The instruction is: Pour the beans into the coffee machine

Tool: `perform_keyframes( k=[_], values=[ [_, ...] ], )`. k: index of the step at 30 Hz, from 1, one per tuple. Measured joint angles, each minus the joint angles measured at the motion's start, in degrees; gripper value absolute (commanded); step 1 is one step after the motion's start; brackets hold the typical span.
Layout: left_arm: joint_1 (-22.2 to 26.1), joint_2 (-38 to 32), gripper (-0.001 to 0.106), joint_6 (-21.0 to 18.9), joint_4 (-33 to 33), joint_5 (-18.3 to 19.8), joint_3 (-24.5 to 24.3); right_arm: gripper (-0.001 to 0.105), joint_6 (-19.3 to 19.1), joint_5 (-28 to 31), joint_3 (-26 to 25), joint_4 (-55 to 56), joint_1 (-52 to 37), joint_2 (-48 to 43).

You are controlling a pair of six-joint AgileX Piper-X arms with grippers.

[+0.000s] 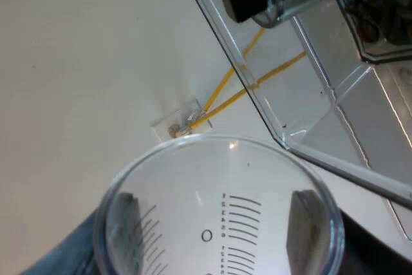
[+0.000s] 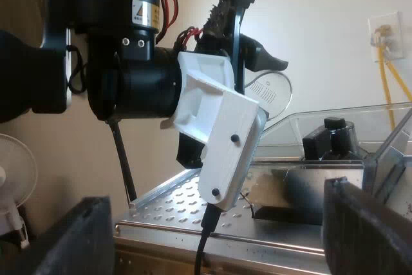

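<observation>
My left gripper (image 1: 215,223) is shut on the clear measuring glass (image 1: 219,210), and its two dark fingers (image 1: 125,220) show through the glass wall beside the printed scale. I see no beans inside the glass. It hangs tilted beside the open clear bean hopper (image 1: 309,82) on the espresso machine. In the right wrist view the left gripper (image 2: 241,43) holds the measuring glass (image 2: 273,94) above the hopper (image 2: 347,120) and the machine's perforated metal top (image 2: 180,204). My right gripper (image 2: 228,236) is open, with its fingers (image 2: 90,236) wide apart and nothing between them.
A black knobbed part (image 2: 331,133) sits inside the hopper. A wall outlet (image 2: 385,30) with yellow cables (image 1: 225,91) is behind the machine. A white fan (image 2: 13,178) stands beyond the machine's edge. The pale wall shows behind the glass.
</observation>
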Motion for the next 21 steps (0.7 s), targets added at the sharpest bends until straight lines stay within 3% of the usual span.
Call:
perform_keyframes(
  k=[17, 21],
  values=[
    [0.00, 0.00, 0.031, 0.00, 0.00, 0.00, 0.00, 0.069, 0.00, 0.00, 0.00, 0.00, 0.00, 0.00],
    [-0.14, 0.00, 0.031, 2.60, -0.42, 0.08, 0.00, 0.069, 0.00, 0.00, 0.00, 0.00, 0.00, 0.00]
  ],
)
